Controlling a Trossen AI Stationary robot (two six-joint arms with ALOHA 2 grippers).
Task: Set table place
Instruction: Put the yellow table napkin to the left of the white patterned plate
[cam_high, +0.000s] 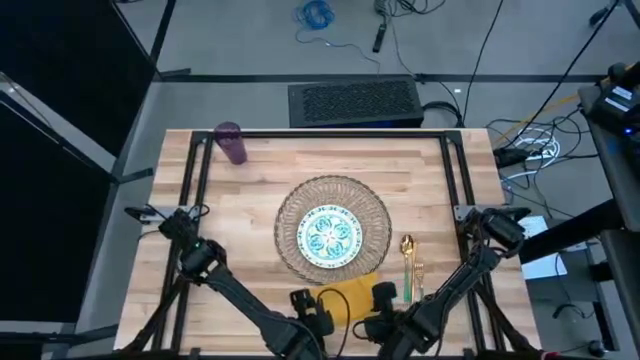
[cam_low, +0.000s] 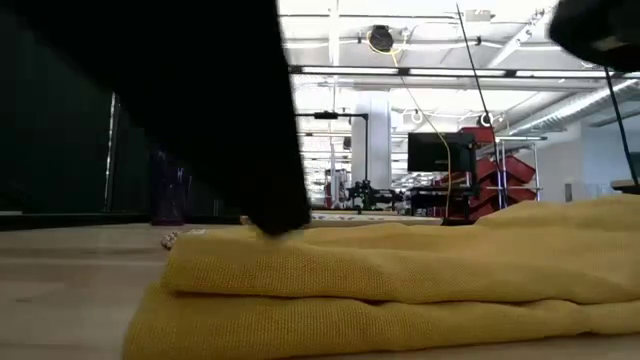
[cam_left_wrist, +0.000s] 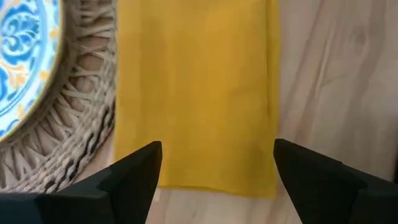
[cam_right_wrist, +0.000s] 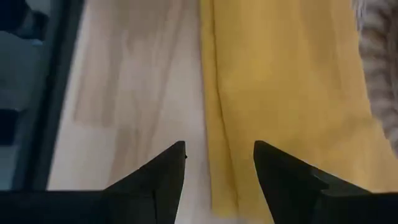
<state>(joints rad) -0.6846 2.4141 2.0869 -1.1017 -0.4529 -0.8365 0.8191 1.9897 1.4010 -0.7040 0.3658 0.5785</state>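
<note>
Your left gripper: jaws spread wide, empty, the folded napkin just ahead between them. Your right gripper: jaws parted, empty, over the napkin's edge on the desk.

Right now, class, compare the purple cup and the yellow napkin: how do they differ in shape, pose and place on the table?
The purple cup stands upright, while the yellow napkin lies flat and folded. The cup is a rigid cylinder; the napkin is soft cloth in layers. The cup stands alone at the far left corner; the napkin lies at the near edge beside the woven mat, with the left tool and right tool open over it. Both rest on the wooden table.
</note>
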